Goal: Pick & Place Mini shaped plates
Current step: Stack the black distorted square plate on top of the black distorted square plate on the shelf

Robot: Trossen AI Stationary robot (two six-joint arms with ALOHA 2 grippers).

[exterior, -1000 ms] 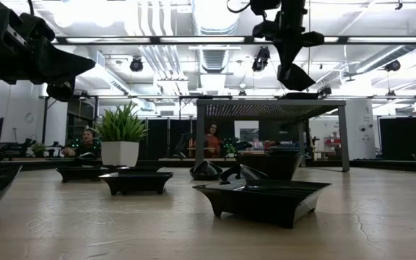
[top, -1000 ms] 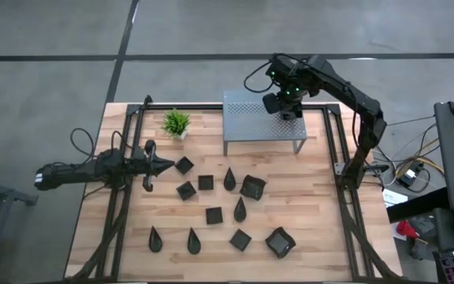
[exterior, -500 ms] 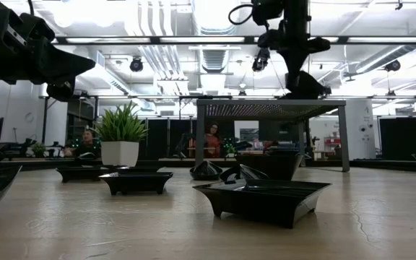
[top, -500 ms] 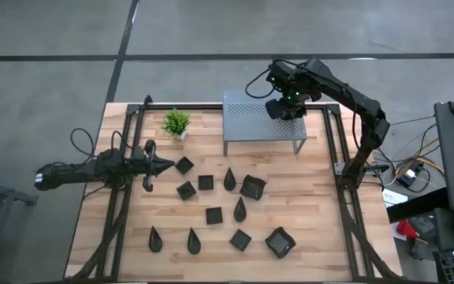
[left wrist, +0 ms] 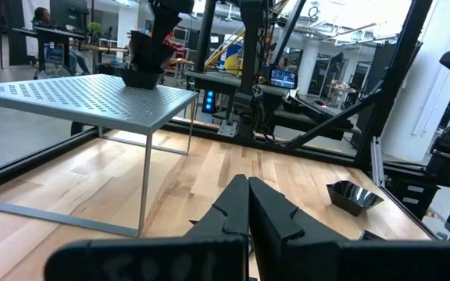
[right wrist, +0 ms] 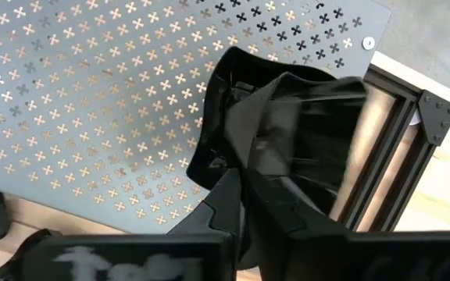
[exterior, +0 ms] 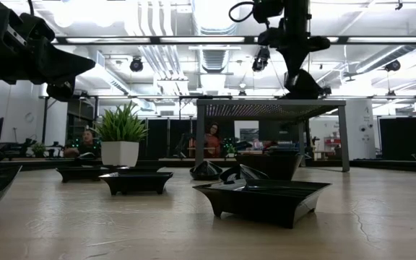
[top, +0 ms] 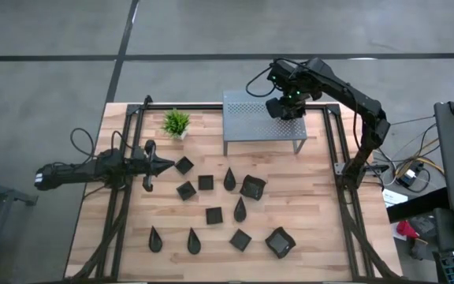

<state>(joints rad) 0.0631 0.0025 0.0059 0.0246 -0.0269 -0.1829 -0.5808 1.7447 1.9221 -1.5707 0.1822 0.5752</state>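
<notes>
Plates (top: 213, 214) of black plastic, square and teardrop alike, lie scattered and empty over the wooden table (top: 314, 197). One more, a deep square dish (right wrist: 287, 148), rests on the grey perforated shelf (top: 251, 118) near its edge, with the right gripper (top: 284, 109) holding another black plate tilted just over it. The left gripper (top: 162, 166) hovers with fingers pressed together beside a small square plate (top: 184, 165), not touching. A potted plant (top: 176, 122) stands by the shelf (green, in a white pot). Beyond, people (exterior: 211, 139) sit in the room.
</notes>
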